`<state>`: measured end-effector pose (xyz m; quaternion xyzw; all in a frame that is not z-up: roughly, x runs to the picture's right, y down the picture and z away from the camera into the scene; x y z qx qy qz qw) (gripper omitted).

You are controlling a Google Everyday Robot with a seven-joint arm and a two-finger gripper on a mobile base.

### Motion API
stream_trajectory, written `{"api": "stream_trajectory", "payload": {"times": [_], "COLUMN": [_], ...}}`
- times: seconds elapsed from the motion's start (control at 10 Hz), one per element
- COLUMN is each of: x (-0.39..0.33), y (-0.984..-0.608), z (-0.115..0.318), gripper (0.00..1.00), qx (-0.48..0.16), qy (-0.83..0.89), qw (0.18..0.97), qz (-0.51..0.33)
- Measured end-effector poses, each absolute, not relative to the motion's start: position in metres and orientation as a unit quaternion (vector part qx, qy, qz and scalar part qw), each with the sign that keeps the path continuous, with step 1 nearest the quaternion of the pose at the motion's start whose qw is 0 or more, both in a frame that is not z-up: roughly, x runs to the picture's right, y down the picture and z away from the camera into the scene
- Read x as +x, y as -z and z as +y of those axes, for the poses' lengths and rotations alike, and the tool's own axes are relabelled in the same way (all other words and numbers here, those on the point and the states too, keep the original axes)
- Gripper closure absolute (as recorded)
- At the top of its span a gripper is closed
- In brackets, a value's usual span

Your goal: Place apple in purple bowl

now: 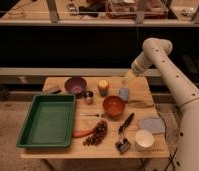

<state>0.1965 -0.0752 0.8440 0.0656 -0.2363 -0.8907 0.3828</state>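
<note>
The apple (103,86), yellow-orange, sits on the wooden table (143,90) near its back edge. The purple bowl (75,84) stands to its left, upright and empty as far as I can see. My gripper (127,78) hangs at the end of the white arm (163,60), over the back of the table. It is a little right of the apple and higher, apart from it. It holds nothing that I can see.
A small metal cup (88,95) stands between bowl and apple. Also on the table are an orange-brown bowl (113,106), a green tray (48,120), a carrot (83,133), dark grapes (96,134), a pale blue object (124,93), a white bowl (144,140), a grey cloth (153,124) and a black tool (125,125).
</note>
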Motion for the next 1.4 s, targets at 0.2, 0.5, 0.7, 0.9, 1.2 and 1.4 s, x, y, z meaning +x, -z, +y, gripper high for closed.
{"api": "stream_trajectory", "payload": {"times": [0.2,0.5,0.7,0.9,1.2,1.4], "x": [0.158,0.097,0.071,0.051,0.043,0.037], "y": [-0.839,-0.836,-0.838,-0.843,-0.847,-0.854], "z": [-0.067,-0.054,-0.047,-0.042,-0.046,-0.053], "gripper": [0.20,0.20,0.20,0.20,0.20,0.20], "qx": [0.092,0.126,0.143,0.159,0.173,0.165], "qy": [0.903,0.917,0.925,0.928,0.928,0.929], "qw": [0.347,0.292,0.255,0.228,0.222,0.234], "qz": [-0.238,-0.242,-0.243,-0.246,-0.244,-0.234]}}
